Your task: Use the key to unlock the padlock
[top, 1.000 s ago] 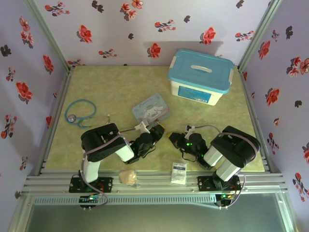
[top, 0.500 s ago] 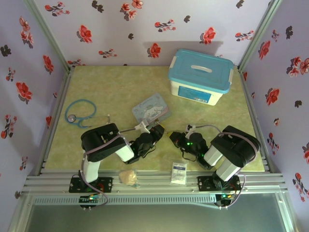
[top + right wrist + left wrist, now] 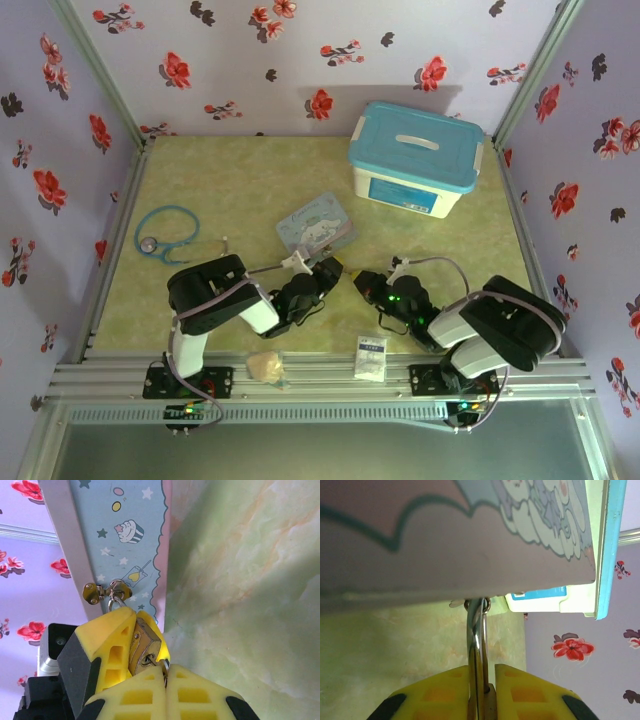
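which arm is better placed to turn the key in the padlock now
Right. Its tool is shut on the key, apparently seated in the padlock keyhole. The left tool pinches the padlock, which hangs from the cartoon tin clasp, steadying it.

Robot test cell in a lab, dressed up like a room. Flowered lilac wallpaper (image 3: 300, 70) is covering thin panels that are boxing in a marbled yellow-green tabletop (image 3: 240, 180) beyond the left gripper (image 3: 332, 268) and the right gripper (image 3: 357, 283). Bare aluminium rails (image 3: 320, 385) are running behind them, carrying the arm bases. Unrelated props are lying about: a stethoscope (image 3: 148, 243) far left of the left gripper, a blue-lidded storage box (image 3: 415, 158) beyond the right one.
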`<act>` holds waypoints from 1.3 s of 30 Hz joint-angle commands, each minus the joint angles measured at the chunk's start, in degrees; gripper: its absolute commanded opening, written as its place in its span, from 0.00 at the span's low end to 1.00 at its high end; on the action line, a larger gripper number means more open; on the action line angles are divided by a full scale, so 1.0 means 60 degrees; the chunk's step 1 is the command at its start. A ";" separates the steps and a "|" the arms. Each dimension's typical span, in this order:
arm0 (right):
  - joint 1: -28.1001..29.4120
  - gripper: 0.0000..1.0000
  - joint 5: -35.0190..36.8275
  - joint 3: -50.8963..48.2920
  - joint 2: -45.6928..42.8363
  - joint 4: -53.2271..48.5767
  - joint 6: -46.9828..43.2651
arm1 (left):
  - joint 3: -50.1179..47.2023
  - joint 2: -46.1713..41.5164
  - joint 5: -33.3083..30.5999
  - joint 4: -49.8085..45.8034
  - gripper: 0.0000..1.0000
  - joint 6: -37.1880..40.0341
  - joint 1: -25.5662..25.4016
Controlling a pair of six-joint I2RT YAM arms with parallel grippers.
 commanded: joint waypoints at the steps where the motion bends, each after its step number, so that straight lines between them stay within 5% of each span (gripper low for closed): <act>1: 0.0165 0.00 0.0395 0.0325 -0.0218 0.0684 -0.0356 | 0.0181 -0.0090 0.0422 -0.0351 0.00 -0.0231 -0.0134; 8: 0.0466 0.00 0.0762 0.0400 0.0733 0.2382 0.0352 | 0.0449 -0.0730 0.0631 -0.0799 0.00 -0.0292 -0.0149; 14: 0.0839 0.00 0.1221 0.0591 0.0665 0.2407 0.0395 | 0.0598 -0.1376 0.0697 -0.2202 0.00 -0.0022 -0.0132; 18: 0.0843 0.00 0.1007 0.0811 0.0556 0.1889 0.0692 | 0.0519 -0.1056 0.0870 -0.1757 0.00 -0.0388 -0.0104; 27: 0.1018 0.00 0.0521 0.1146 0.1912 0.2423 0.1285 | 0.0802 -0.1461 0.1336 -0.2576 0.00 -0.0463 -0.0112; 39: 0.1270 0.00 0.0480 0.1296 0.1677 0.2425 0.1023 | 0.0835 -0.1135 0.1275 -0.1257 0.00 -0.1691 -0.0192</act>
